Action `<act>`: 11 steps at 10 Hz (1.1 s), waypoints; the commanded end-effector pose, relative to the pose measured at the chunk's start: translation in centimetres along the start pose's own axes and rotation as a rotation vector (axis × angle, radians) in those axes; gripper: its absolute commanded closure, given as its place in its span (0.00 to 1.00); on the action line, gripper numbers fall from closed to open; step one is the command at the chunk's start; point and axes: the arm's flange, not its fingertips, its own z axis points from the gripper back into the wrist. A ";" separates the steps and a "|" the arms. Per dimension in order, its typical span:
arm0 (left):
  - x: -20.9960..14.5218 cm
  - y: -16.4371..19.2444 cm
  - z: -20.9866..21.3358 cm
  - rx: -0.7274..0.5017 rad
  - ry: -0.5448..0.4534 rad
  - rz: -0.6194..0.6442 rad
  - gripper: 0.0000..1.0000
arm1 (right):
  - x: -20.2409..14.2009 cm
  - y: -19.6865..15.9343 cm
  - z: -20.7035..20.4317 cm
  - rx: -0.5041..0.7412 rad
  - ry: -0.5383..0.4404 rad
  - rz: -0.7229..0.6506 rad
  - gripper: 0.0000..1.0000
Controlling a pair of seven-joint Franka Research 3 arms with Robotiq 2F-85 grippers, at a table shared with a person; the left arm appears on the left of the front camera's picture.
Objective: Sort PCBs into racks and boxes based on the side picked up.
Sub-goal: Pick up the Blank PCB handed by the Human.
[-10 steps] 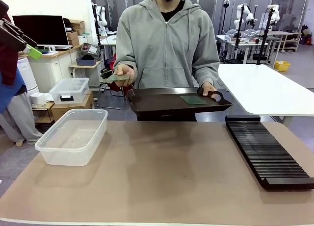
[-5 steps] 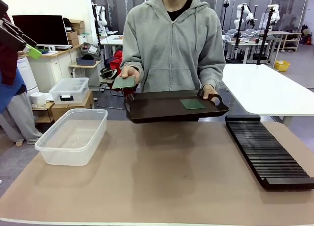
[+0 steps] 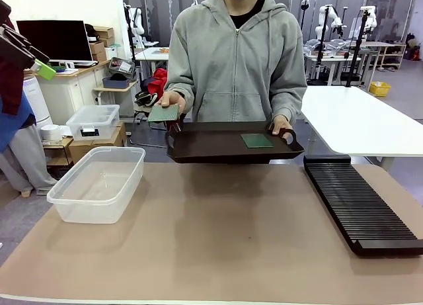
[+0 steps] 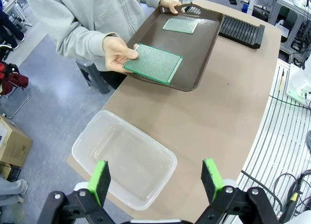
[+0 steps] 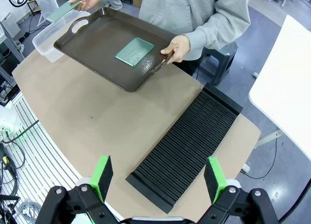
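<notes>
Green PCB [image 4: 153, 62], judged light and stiff, is held well ahead of spread left tool [image 4: 155, 175]; free edge to be pinched. Right tool [image 5: 158, 175] spread.

Person's hand [image 5: 177, 46] gripping brown tray [image 5: 97, 44], green PCB [image 5: 134, 52] on it, black rack [image 5: 187, 146] nearer, tool [image 5: 158, 171] spread wide

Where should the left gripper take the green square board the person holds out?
Probably pinch the thin green square board at the edge away from the person's hand, with the open left gripper coming in from the robot's side. The board is flat, thin and roughly level, so the jaws should close across its two faces.
</notes>
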 end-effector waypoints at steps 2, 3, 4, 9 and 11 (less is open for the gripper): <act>-0.1 0.0 -0.1 -0.007 0.003 -0.005 0.00 | -0.1 0.3 -0.1 -0.002 -0.003 -0.004 0.00; -0.1 0.0 -0.1 -0.007 0.003 -0.005 0.00 | -0.1 0.3 -0.1 -0.002 -0.003 -0.004 0.00; 0.0 0.0 0.0 0.000 0.000 0.000 0.00 | -0.1 0.3 -0.1 -0.002 -0.003 -0.004 0.00; 0.9 3.2 -4.7 -0.223 0.227 0.494 0.00 | -0.1 0.3 -0.1 -0.002 -0.003 -0.004 0.00; 0.0 5.6 -8.3 -0.360 0.241 0.638 0.00 | -0.1 0.3 -0.1 -0.002 -0.003 -0.004 0.00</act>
